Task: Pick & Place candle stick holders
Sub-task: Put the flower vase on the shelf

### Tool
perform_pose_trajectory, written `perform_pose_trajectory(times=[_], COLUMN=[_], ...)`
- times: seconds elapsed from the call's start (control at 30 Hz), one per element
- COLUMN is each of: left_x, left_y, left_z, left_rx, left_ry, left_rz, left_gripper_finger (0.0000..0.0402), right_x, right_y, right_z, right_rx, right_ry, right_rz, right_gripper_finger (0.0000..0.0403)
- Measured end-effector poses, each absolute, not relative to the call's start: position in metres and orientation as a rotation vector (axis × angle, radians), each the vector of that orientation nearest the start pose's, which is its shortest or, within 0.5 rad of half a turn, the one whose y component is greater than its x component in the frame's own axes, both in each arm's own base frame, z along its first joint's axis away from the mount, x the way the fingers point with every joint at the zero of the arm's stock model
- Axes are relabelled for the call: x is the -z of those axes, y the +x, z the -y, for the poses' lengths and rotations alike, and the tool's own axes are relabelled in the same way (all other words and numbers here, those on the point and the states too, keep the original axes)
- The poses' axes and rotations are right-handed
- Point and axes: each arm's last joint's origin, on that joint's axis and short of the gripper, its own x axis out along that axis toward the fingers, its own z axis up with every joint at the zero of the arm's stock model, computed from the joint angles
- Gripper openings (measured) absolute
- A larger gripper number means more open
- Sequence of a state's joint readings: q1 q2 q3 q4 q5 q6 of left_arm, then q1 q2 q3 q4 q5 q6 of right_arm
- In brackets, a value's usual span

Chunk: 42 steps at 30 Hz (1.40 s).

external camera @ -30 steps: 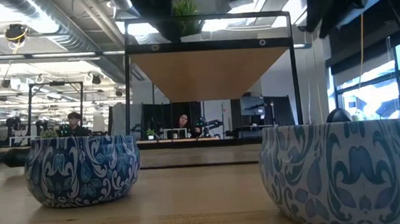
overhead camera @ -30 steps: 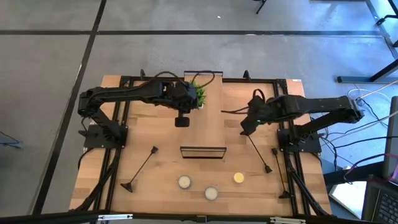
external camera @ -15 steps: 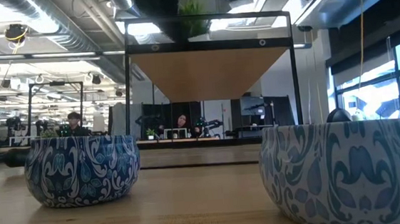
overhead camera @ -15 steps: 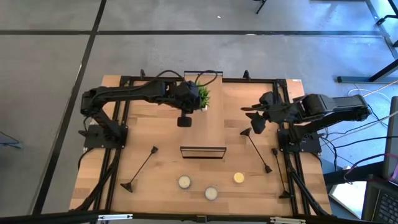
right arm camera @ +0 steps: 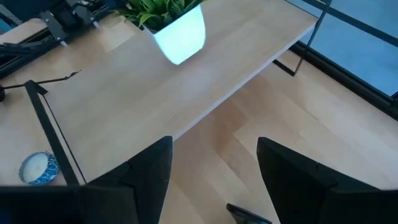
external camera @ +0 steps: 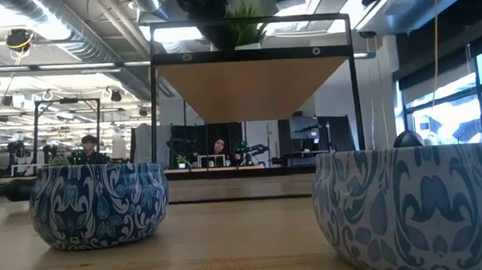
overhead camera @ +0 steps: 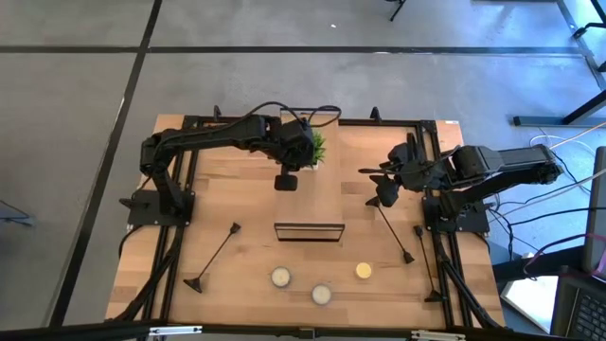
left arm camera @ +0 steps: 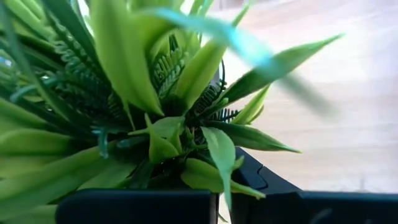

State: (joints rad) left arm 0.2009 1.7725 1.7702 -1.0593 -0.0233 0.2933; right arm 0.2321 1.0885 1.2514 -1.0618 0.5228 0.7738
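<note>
**A:** Where do the candle stick holders lie?

**B:** Three show on the desk. The left holder lies on its side near the front left, its round base toward the front edge. The middle holder lies flat too, its rod running from below the right pincer down toward the front. The third lies to the right of it.

**A:** And the pincers?

**B:** The right pincer hangs high above the desk near the upper end of the middle holder, fingers spread well apart with nothing between them. The left pincer is at the back, pressed up against the little potted plant. Its wrist view is mostly leaves, but it is closed.

**A:** How would the holders handle?

**B:** They look like thin, stiff metal: light, rigid, not fragile, but probably slick, and likely to roll or pivot while lying flat. I'd judge the weight sits in the flat base, so a grip on the rod near the base should swing least. A grip at mid-rod would need squarely closing fingers, or the rod may twist.

**A:** Anything nearby?

**B:** A low black frame and three small candles near the front, well apart from all the rods.
</note>
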Motion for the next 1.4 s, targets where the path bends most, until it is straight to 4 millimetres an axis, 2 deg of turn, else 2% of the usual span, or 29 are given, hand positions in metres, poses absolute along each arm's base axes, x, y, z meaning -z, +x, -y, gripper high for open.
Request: perform_pose_trajectory(times=[0.27, 0.67, 1.4], left_x=[-0.3363, -0.3349, -0.3319], left_y=[0.3563, 0.3596, 0.3613], left_z=[-0.0741, -0.0668, -0.0686], left_rx=[-0.054, -0.029, -0.029], left_ry=[0.117, 0.111, 0.126], left_rz=[-1.089, -1.083, -1.092], left_gripper_finger=[0.0002, 0.0002, 0.0002], right_x=[-0.3636, -0.3645, -0.3654], right_y=[0.1858, 0.1868, 0.1878], right_z=[-0.0291, -0.0292, -0.0292], right_rx=[0.568, 0.565, 0.567], right_ry=[0.391, 0.398, 0.401], right_rz=[-0.676, -0.663, -0.647], right_gripper_finger=[0.0238, 0.0238, 0.0238])
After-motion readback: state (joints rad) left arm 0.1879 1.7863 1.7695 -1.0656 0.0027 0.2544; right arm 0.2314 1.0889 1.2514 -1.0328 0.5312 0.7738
